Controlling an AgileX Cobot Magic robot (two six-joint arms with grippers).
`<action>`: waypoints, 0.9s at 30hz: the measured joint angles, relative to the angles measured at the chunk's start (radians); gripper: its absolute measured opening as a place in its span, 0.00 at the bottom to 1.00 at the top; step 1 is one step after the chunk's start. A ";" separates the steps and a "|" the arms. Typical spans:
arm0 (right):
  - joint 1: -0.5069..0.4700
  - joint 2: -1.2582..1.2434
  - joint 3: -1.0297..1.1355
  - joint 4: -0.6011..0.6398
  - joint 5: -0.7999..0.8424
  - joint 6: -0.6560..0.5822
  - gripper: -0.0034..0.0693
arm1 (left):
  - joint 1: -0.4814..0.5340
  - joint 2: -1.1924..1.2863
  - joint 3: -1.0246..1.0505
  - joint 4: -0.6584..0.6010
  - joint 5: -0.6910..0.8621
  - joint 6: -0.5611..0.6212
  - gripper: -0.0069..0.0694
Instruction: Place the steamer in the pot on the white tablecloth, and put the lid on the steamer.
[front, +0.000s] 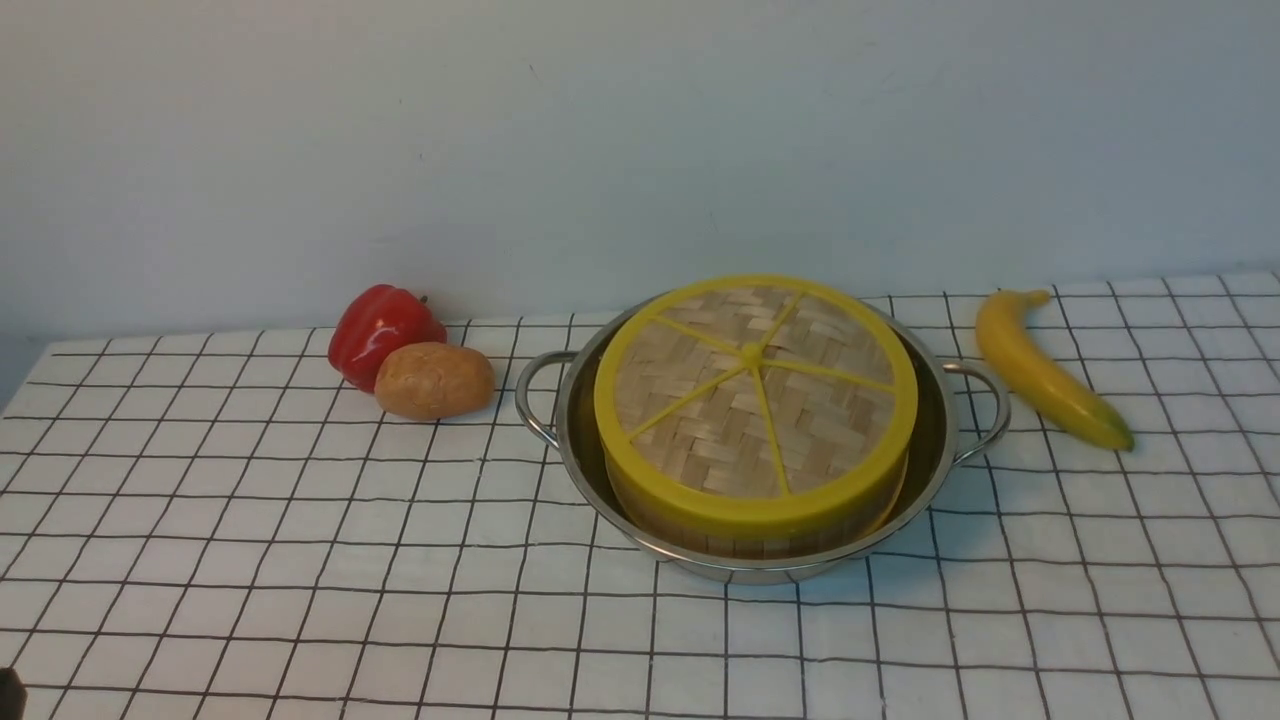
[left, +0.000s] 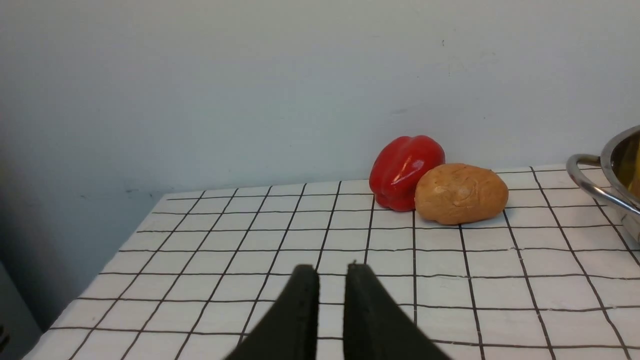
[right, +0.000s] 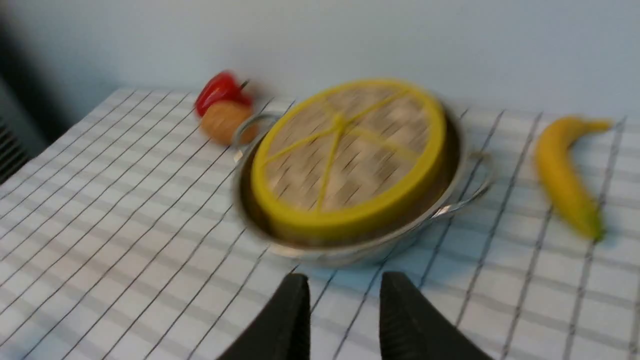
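The right gripper (right: 342, 300) hangs empty, jaws parted, on the near side of the pot (front: 925, 470); the left gripper (left: 330, 295), narrowly parted, holds nothing near the red pepper (left: 406, 170) and potato (left: 460, 192). The lid (front: 755, 390) caps the steamer (front: 700, 530) inside the pot on the white tablecloth (front: 300, 560), so placement looks done; only pulling clear seems left.
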 joint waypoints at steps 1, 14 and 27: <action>-0.026 -0.010 0.027 -0.019 -0.068 -0.011 0.36 | 0.000 0.000 0.000 0.000 0.000 0.000 0.20; -0.200 -0.294 0.603 -0.265 -0.627 -0.040 0.38 | 0.000 0.000 0.000 0.000 0.000 0.000 0.23; -0.200 -0.297 0.662 -0.265 -0.624 -0.040 0.38 | 0.000 -0.003 0.000 0.000 0.000 0.000 0.26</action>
